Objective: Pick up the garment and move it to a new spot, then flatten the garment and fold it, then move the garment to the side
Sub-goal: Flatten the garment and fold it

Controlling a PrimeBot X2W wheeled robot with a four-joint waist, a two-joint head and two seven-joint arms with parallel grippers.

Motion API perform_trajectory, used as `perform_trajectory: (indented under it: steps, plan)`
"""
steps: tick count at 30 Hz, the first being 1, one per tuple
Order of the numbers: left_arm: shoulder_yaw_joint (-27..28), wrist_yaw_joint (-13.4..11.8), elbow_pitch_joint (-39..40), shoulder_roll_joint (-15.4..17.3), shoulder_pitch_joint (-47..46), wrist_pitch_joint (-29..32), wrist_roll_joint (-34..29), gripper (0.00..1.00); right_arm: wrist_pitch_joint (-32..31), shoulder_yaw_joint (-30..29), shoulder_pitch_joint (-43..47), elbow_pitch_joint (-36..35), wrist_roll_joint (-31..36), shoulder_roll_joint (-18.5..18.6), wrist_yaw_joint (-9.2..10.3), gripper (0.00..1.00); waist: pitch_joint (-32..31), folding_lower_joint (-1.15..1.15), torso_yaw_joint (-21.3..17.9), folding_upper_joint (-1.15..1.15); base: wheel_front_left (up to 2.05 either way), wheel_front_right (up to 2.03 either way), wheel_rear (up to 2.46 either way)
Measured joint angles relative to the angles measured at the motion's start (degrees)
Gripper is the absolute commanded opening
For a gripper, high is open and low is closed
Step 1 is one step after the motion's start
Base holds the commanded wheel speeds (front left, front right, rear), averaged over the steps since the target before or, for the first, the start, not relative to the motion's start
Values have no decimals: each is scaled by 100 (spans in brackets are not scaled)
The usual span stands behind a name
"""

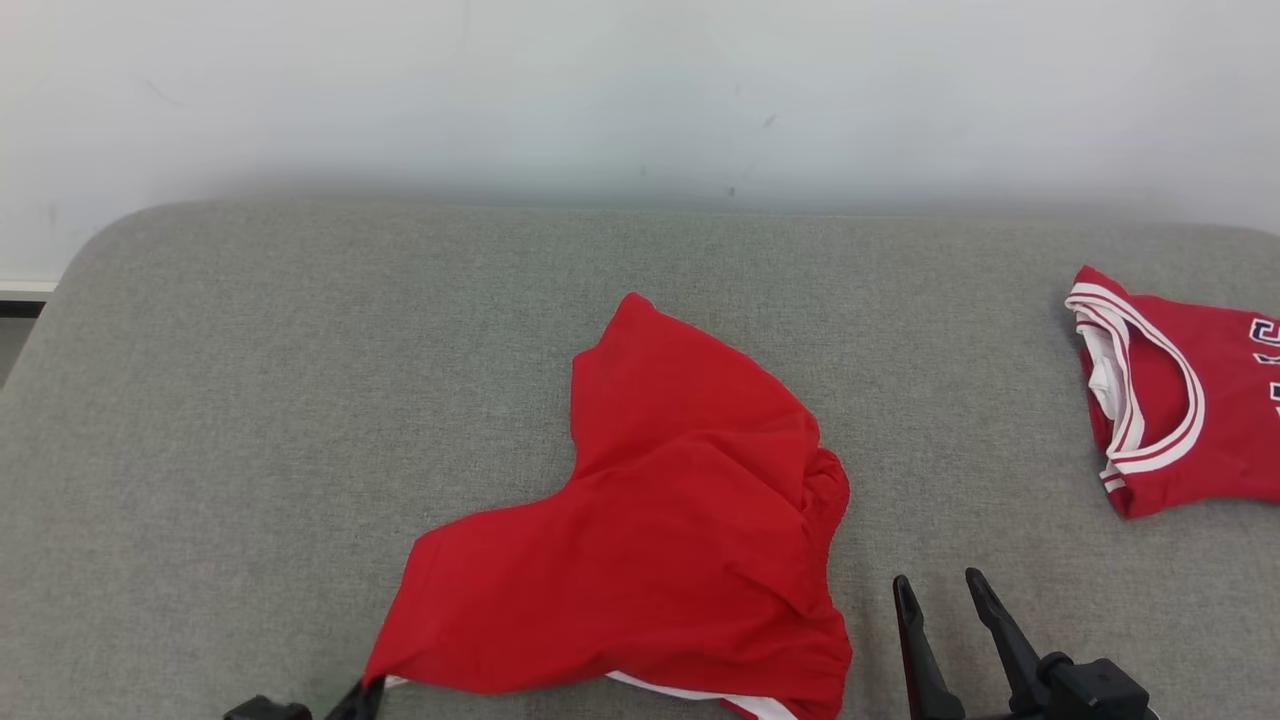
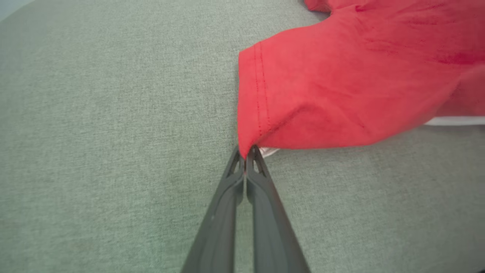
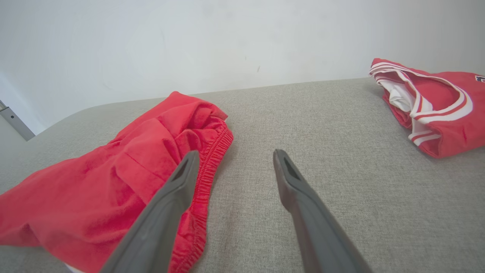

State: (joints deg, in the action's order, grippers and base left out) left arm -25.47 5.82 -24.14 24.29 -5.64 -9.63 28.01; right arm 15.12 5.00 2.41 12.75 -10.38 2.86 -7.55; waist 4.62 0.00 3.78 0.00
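Shorts (image 1: 660, 500) lie crumpled on grey cushion (image 1: 250, 400); we judge flattening barely begun, fold and side move pending. Our left gripper (image 2: 246, 153) pinches hem corner; right gripper (image 1: 940, 585) gapes, empty.

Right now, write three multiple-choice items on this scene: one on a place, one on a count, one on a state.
1. Where does the jersey lie on the grey cushion?
A) at the far left
B) at the right edge
C) in the middle

2. How many red garments lie on the cushion?
A) one
B) two
C) four

3. How does the left gripper stand?
A) shut on a corner of the shorts
B) wide open above the jersey
C) shut on nothing

Key:
1 B: the jersey sits at the right edge of the head view.
2 B: only the shorts and the jersey are there.
3 A: its fingertips pinch the hemmed corner in the left wrist view.
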Motion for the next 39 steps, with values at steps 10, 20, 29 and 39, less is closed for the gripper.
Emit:
perform_trajectory:
  steps: [10,20,29,39]
  plan:
    - [1,-180,136,-234,197,-193,81,100,0,71,-1,57,4,1,0,100,-65,1,95,0,0,0,0]
    - [816,-475,679,-642,669,-535,-27,100,0,-63,38,58,-47,0,0,100,-130,1,216,1,0,0,0]
    - [1881,-271,1483,-1582,1200,-541,-937,100,-1,198,-24,1022,-348,-1,0,100,-217,0,336,1,0,0,0]
    - [2432,59,1378,-2007,1265,-541,-1432,100,16,928,-849,2769,-896,4,0,100,-297,0,521,0,0,0,0]
